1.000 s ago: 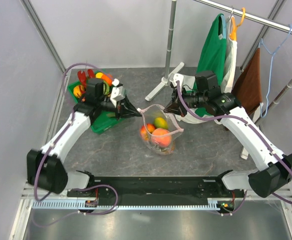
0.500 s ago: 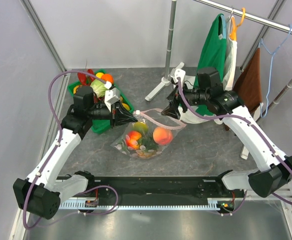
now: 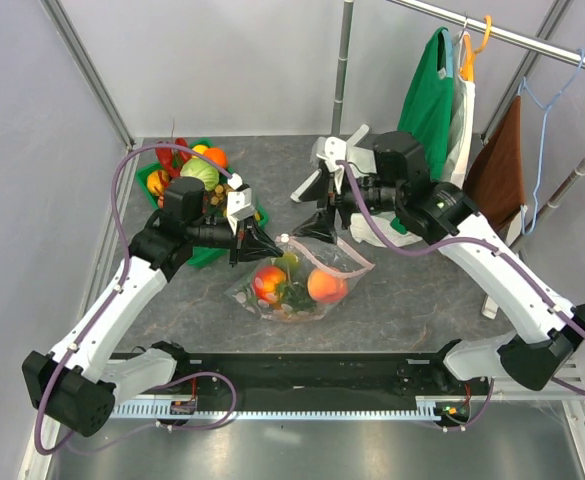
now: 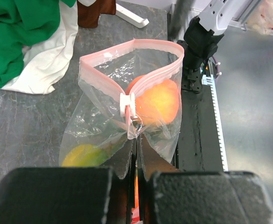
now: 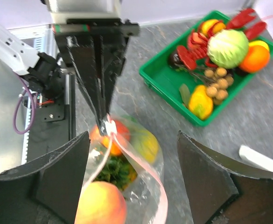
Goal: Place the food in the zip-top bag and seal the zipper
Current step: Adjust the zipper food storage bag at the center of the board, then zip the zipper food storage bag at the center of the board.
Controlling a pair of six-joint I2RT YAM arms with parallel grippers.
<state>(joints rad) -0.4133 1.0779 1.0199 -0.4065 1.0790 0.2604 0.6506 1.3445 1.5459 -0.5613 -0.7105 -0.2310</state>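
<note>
left arm: stretched toward table centre, left gripper [image 3: 268, 243] clenched on the zipper [image 4: 151, 45] end | right gripper [image 3: 329, 224]: fingers spread apart, hovering over bag mouth | zip-top bag [image 3: 348, 262]: hanging from left gripper over mid-table, peach [image 3: 325, 286] inside | green tray [image 5: 169, 100]: behind left arm

Left end effector [image 3: 270, 240] pinched shut, arm reaching inward; right end effector [image 3: 319, 210] wide open, angled downward
</note>
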